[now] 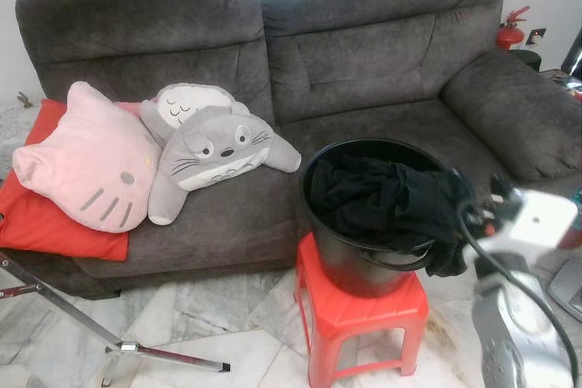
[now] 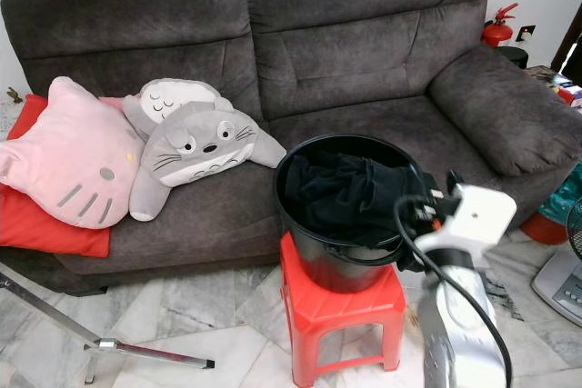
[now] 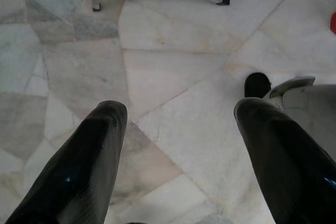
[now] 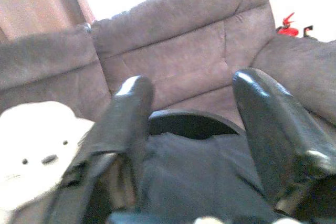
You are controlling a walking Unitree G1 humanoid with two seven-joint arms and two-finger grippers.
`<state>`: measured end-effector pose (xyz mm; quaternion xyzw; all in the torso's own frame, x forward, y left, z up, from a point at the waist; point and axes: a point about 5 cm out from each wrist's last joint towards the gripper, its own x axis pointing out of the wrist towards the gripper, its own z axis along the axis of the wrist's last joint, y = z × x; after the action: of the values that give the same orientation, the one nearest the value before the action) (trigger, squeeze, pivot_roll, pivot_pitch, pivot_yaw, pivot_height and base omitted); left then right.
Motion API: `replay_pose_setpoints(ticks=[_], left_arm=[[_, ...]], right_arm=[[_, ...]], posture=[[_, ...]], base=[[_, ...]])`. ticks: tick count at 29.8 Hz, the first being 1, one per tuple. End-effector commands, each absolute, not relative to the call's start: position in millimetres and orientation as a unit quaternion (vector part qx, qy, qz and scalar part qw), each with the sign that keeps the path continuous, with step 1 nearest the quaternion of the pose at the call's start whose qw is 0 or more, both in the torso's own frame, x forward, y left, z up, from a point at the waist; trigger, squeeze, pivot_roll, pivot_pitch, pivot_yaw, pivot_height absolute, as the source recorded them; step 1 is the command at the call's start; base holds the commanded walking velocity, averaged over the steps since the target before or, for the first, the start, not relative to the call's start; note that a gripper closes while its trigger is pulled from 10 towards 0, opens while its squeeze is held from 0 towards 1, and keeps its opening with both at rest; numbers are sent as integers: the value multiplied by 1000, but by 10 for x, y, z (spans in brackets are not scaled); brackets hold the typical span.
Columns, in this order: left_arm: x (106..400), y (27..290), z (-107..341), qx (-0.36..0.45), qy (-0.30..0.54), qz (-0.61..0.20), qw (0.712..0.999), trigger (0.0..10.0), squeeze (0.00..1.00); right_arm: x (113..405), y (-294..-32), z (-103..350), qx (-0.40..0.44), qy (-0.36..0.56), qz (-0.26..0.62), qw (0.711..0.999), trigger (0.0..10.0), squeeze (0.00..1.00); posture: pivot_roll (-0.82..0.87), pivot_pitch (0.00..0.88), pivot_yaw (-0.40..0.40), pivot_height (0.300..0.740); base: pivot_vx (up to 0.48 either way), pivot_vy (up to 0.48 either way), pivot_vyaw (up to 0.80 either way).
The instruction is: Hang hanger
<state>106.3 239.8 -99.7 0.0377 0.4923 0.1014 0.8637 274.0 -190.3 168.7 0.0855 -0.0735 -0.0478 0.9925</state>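
A black bucket (image 1: 320, 224) holding dark clothes (image 1: 382, 197) stands on a red plastic stool (image 1: 359, 315) in front of the grey sofa (image 1: 364, 70). My right arm (image 1: 532, 224) is raised at the bucket's right side. In the right wrist view my right gripper (image 4: 190, 85) is open, its two fingers spread just above the dark clothes (image 4: 199, 171) and pointing toward the sofa back. My left gripper (image 3: 181, 108) hangs open over the marble floor (image 3: 173, 66), with nothing between its fingers.
A pink cat cushion (image 1: 86, 165) on a red cushion (image 1: 45, 220) and a grey plush (image 1: 214, 147) lie on the sofa's left seat. Metal stand legs (image 1: 118, 347) cross the floor at the lower left. A red fire extinguisher (image 1: 509, 32) stands behind the sofa's right arm.
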Motion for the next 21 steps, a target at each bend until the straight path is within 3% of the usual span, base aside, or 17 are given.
replay_pose_setpoints(ticks=[1,6,7,9,12,21], left_arm=[[1049,2457,-987,50,496,102,861,10000,0],[1050,2457,-986,50,495,102,861,10000,0],[1055,2456,-985,47,494,105,862,10000,0],[1063,2455,-984,44,493,110,862,10000,0],[1065,2455,-984,43,493,112,862,10000,0],[1065,2451,-985,43,494,112,861,10000,0]], right_arm=[[2854,-1724,1694,102,-55,-26,993,10000,1000],[2852,-1696,1705,102,-56,-23,993,10000,1000],[3005,-1554,1647,123,-22,-30,992,10000,0],[3179,-1301,1588,140,36,-27,989,10000,0],[3209,-1205,1547,149,75,-35,985,10000,0],[3109,-1274,1517,170,131,-110,970,10000,0]], posture=[[-204,0,103,740],[-204,0,103,740],[-187,0,93,740],[-186,0,93,740],[-185,0,88,740],[-202,0,93,740]], base=[[0,0,0],[0,0,0],[0,0,0],[0,0,0],[0,0,0],[0,0,0]])
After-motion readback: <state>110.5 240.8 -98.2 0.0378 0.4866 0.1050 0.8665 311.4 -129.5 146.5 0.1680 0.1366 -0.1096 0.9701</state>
